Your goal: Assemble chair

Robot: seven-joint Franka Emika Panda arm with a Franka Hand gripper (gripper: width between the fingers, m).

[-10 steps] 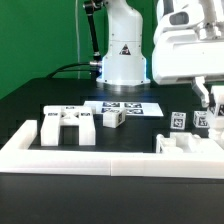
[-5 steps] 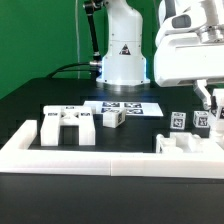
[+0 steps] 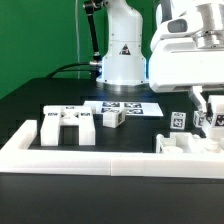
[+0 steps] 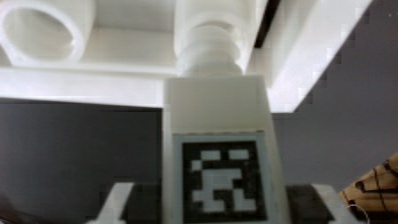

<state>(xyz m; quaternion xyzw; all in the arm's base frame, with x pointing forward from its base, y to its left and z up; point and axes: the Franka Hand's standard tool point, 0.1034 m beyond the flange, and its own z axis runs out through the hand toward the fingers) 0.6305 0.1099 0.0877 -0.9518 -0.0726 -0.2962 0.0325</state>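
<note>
Claw [image 3: 207, 108] around one tagged post [image 4: 214, 150]; one bracket piece [image 3: 68, 125] apart.

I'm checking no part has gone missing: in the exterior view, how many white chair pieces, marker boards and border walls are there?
White chair pieces: 6 (bracket-like piece, small block, two small posts, held post, low piece)
Marker board: 1
Border wall: 1
Total: 8

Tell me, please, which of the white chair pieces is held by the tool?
The post at the exterior view's far right: the tool is shut on it, its fingers on either side, while the other pieces lie free.
</note>
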